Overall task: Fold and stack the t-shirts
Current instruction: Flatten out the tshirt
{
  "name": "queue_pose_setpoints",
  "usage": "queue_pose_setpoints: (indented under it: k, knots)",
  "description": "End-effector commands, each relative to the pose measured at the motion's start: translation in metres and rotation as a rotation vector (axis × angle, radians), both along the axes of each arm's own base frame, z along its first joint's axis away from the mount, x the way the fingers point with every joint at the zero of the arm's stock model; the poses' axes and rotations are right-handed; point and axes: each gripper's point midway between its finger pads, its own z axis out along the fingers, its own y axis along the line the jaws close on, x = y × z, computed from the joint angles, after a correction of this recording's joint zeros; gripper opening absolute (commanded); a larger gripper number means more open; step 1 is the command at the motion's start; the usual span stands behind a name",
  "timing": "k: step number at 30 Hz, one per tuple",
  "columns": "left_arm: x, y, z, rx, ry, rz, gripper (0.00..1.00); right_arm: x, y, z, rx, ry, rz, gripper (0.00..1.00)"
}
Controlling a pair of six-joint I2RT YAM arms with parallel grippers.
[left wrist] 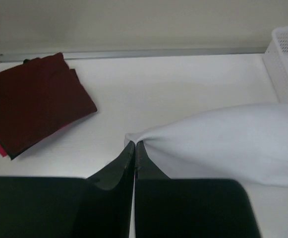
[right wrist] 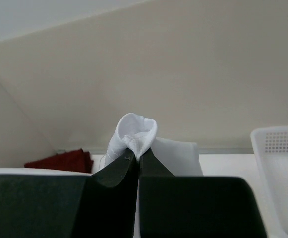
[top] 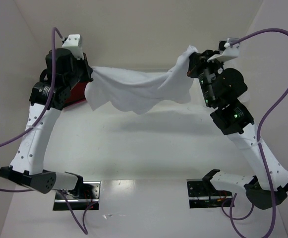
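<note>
Two pairs of fingers hold the white t-shirt (top: 139, 91) stretched above the desk (top: 148, 148): left fingers (left wrist: 118, 171) and right fingers (right wrist: 118, 171) each clenched on an edge. Step in hand, apparently: spreading. Next, lower it flat, clear of the folded dark red t-shirts (left wrist: 34, 104).

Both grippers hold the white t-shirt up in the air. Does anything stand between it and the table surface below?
Nothing visible does. The white t-shirt hangs between the left gripper and the right gripper over bare table. The dark red shirts lie off to the left, the mesh basket to the right.
</note>
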Motion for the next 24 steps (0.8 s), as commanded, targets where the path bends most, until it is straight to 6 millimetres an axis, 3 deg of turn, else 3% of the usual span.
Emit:
queue_pose_setpoints:
  k: [1, 3, 10, 16, 22, 24]
  knots:
    - [-0.023, 0.020, 0.030, 0.003, -0.097, 0.062, 0.00, 0.003, 0.001, -0.011, -0.060, 0.030, -0.004, 0.00]
    - [-0.026, 0.023, 0.037, 0.000, -0.117, 0.072, 0.00, -0.001, 0.001, -0.009, -0.061, 0.027, 0.006, 0.00]
    - [-0.035, 0.030, 0.066, -0.029, -0.175, 0.110, 0.00, -0.018, -0.030, -0.002, -0.053, 0.026, -0.088, 0.00]
    - [-0.060, 0.037, 0.085, -0.061, -0.226, 0.124, 0.00, -0.033, -0.039, 0.000, -0.034, 0.025, -0.084, 0.00]
    - [-0.067, 0.032, 0.049, -0.045, -0.141, 0.087, 0.00, -0.026, -0.028, -0.041, -0.066, 0.114, -0.054, 0.00]
    - [-0.067, 0.031, 0.037, -0.039, -0.116, 0.081, 0.00, -0.021, -0.016, -0.059, -0.066, 0.151, -0.012, 0.00]
